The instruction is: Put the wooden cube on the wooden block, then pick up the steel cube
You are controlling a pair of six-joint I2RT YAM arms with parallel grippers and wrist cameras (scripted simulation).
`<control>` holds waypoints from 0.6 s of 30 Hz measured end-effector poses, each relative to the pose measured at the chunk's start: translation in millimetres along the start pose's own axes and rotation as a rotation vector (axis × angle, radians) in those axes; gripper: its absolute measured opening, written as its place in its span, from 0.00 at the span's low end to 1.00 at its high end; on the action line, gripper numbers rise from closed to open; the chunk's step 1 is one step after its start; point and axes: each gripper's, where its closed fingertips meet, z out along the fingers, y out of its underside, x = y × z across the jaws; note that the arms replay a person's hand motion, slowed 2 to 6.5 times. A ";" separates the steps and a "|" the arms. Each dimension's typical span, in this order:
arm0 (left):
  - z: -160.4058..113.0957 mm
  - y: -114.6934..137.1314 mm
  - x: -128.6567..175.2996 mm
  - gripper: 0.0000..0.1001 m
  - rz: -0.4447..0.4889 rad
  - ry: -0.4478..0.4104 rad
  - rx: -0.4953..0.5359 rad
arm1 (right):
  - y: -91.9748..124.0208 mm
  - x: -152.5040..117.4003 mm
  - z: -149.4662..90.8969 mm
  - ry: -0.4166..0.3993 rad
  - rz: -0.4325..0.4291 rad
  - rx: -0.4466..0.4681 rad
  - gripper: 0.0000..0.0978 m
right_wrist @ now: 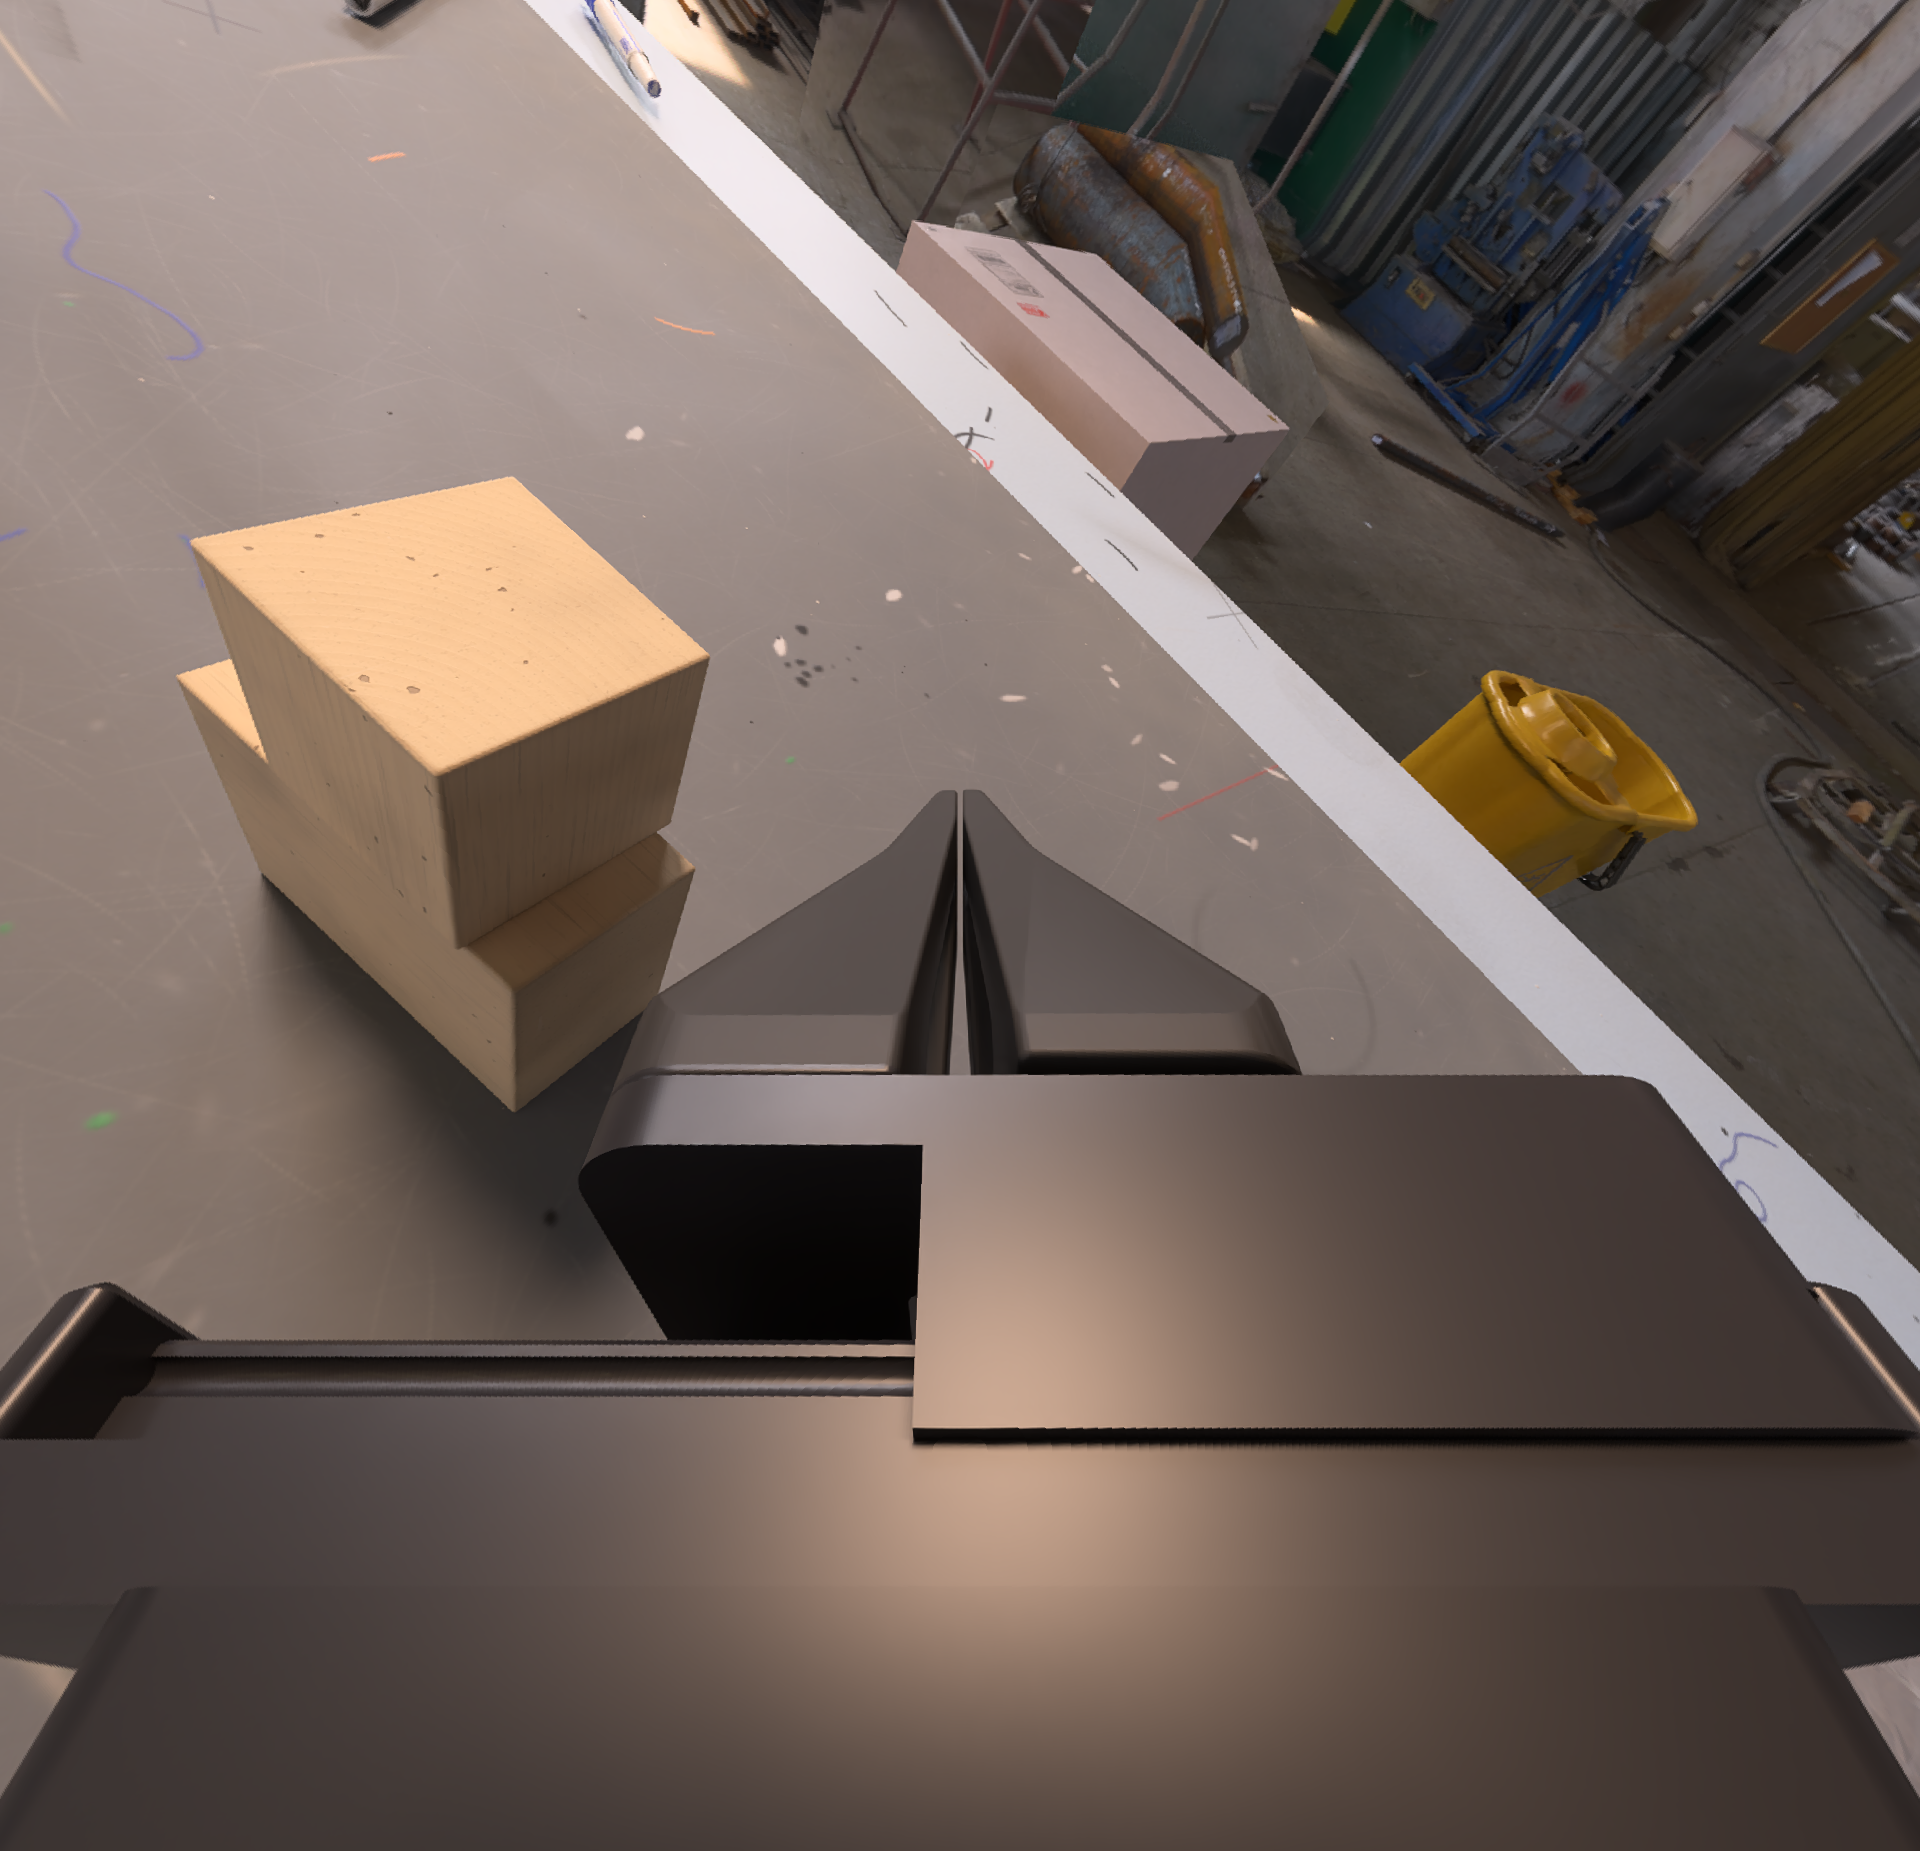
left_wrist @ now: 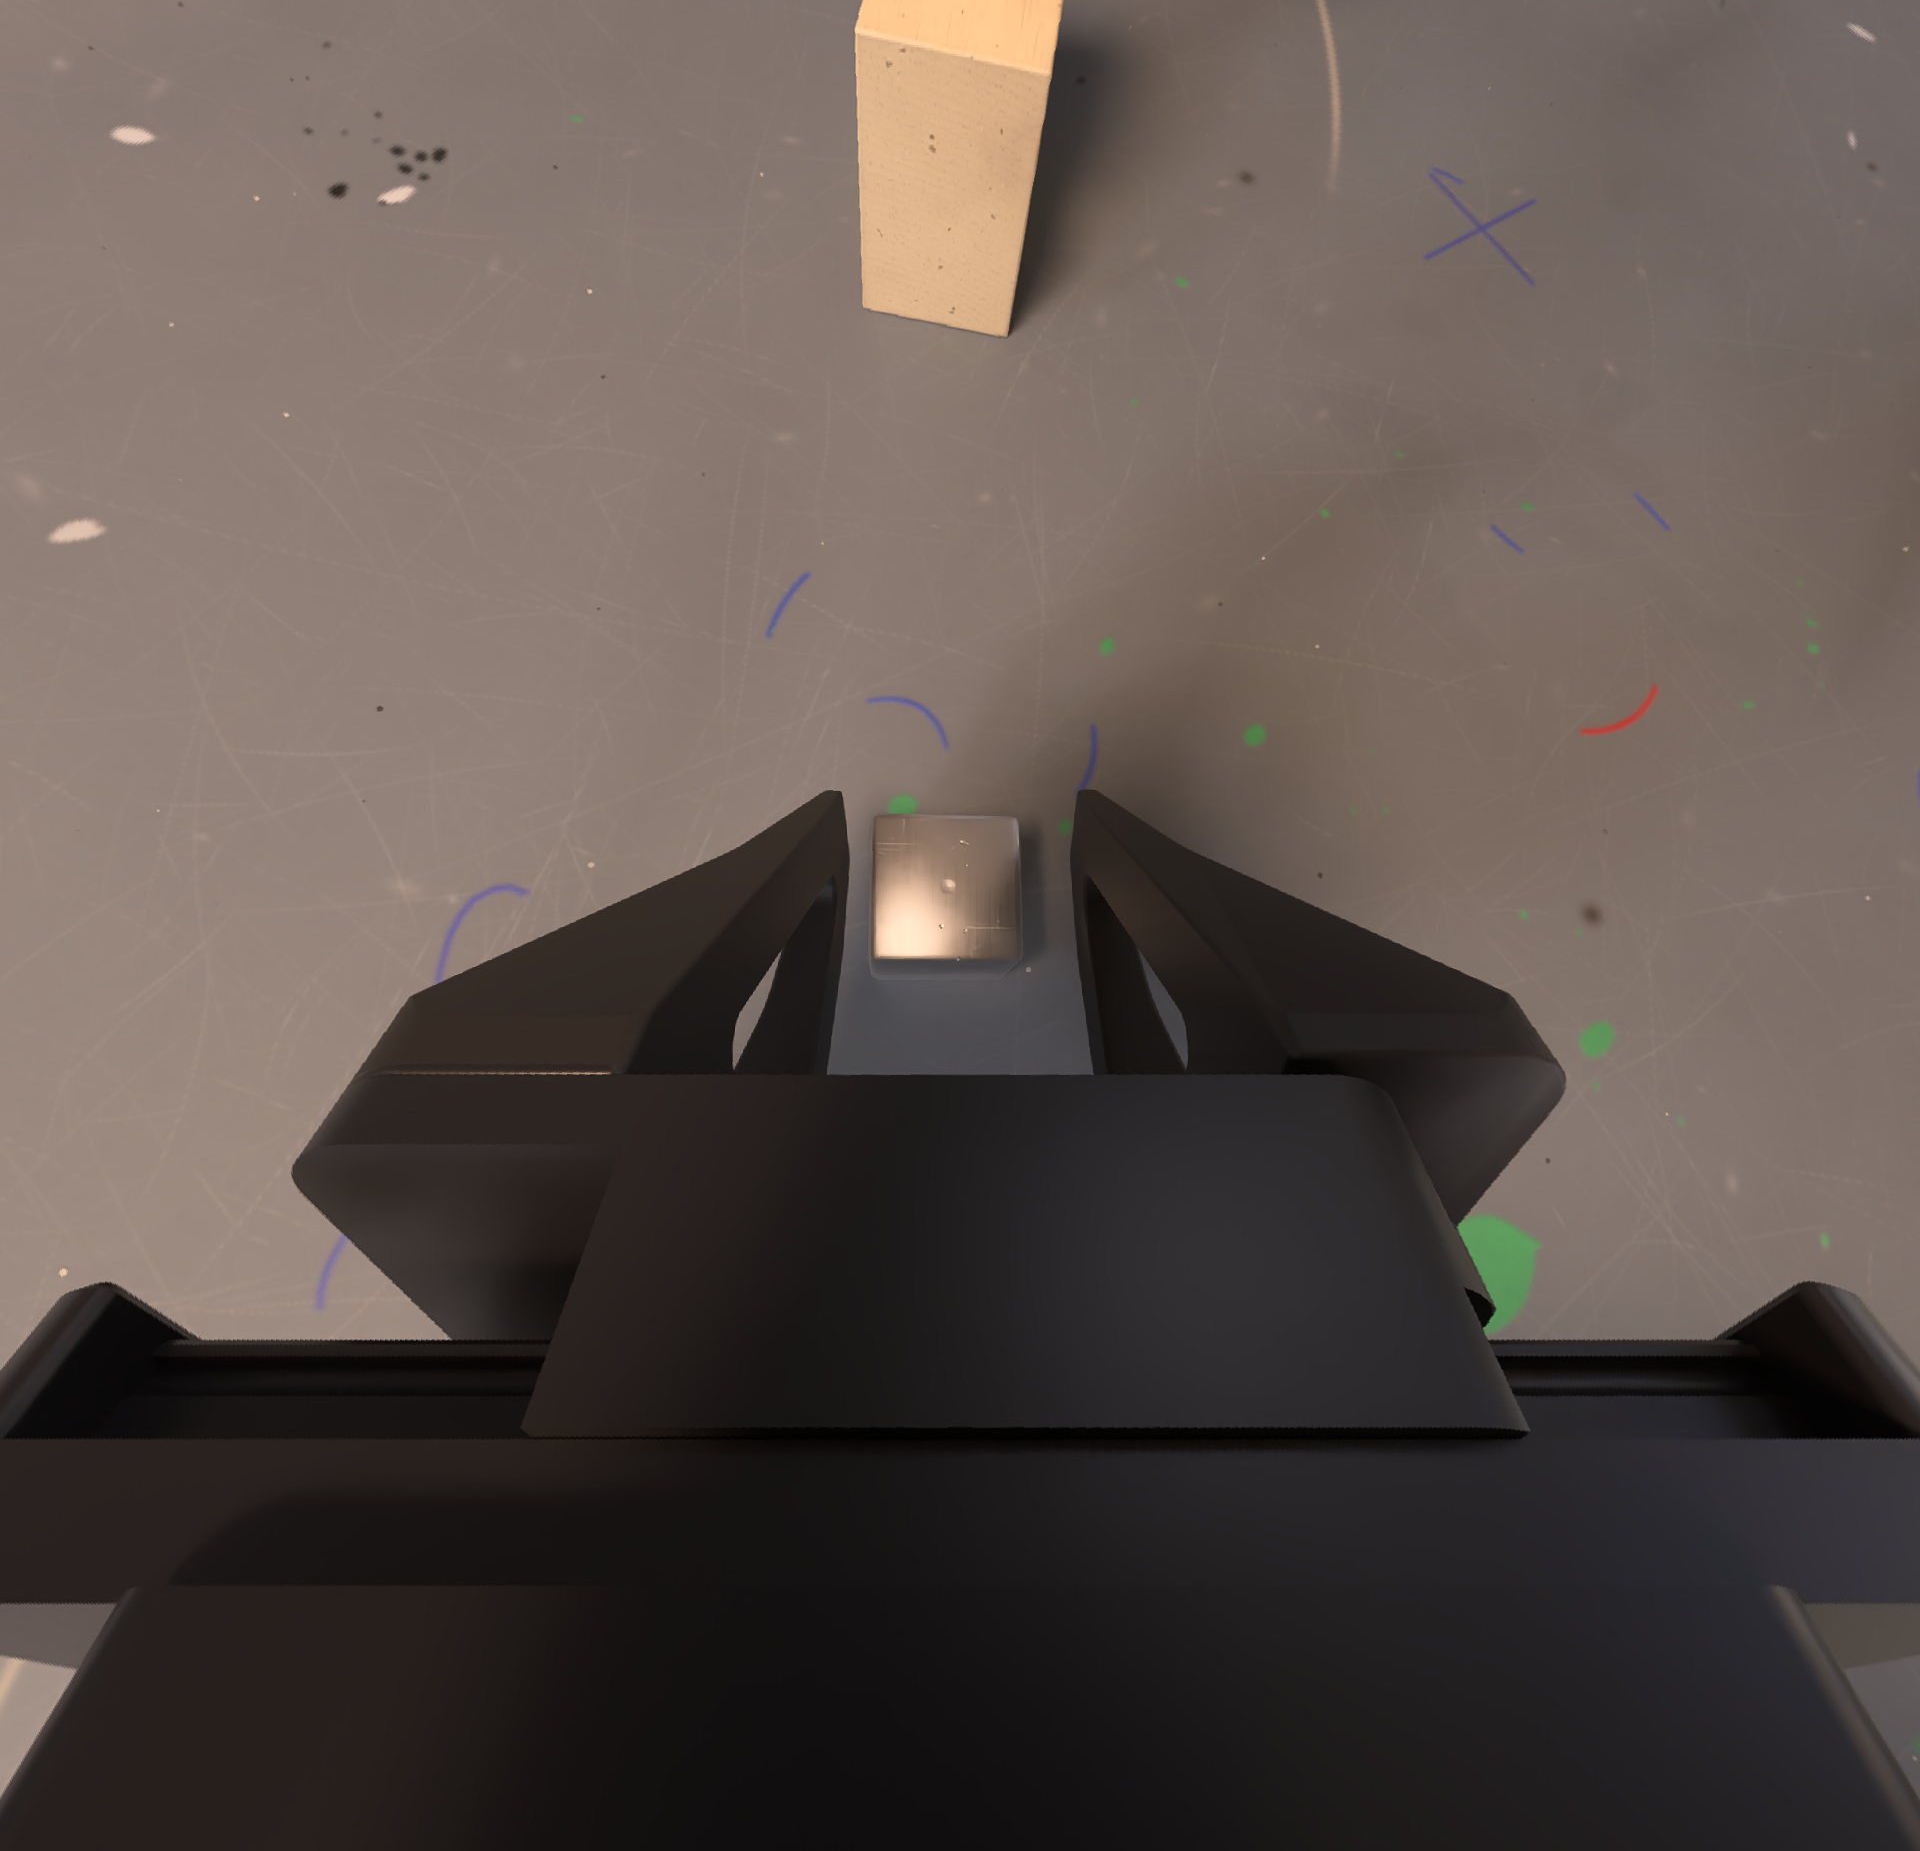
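Grey and scuffed, flecked with paint spots and pen strokes, the table top point(right_wrist: 436, 274) carries everything here, and its white edge runs along a workshop floor where a yellow bucket point(right_wrist: 1558, 778) stands. On it the wooden block point(right_wrist: 499, 980) lies flat, and the wooden cube point(right_wrist: 457, 679) sits on top of it, turned a little so one corner overhangs; the stacking step looks done. The right gripper point(right_wrist: 958, 814) hangs just beside that stack with its fingers pressed together, holding nothing. In the left wrist view the left gripper point(left_wrist: 956, 814) is spread, and the steel cube point(left_wrist: 945, 887) rests on the table between its fingers, a narrow gap showing on each side, wider on the right. So the step in hand is the pickup of the steel cube. The next move, as I judge it, calls for closing the fingers squarely on the cube's side faces, low enough to catch them, and then lifting straight up; polished metal may slip if the grip is shallow
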 end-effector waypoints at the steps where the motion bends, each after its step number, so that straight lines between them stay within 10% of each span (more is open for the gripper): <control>1: 0.5 0.5 0.0 0.37 0.000 -0.001 -0.004 | 0.0 -0.1 0.1 -0.001 0.000 0.000 0.01; 18: 4.3 3.0 -5.5 0.26 0.002 -0.027 -0.041 | -0.5 0.0 -1.1 -0.012 0.006 0.009 0.01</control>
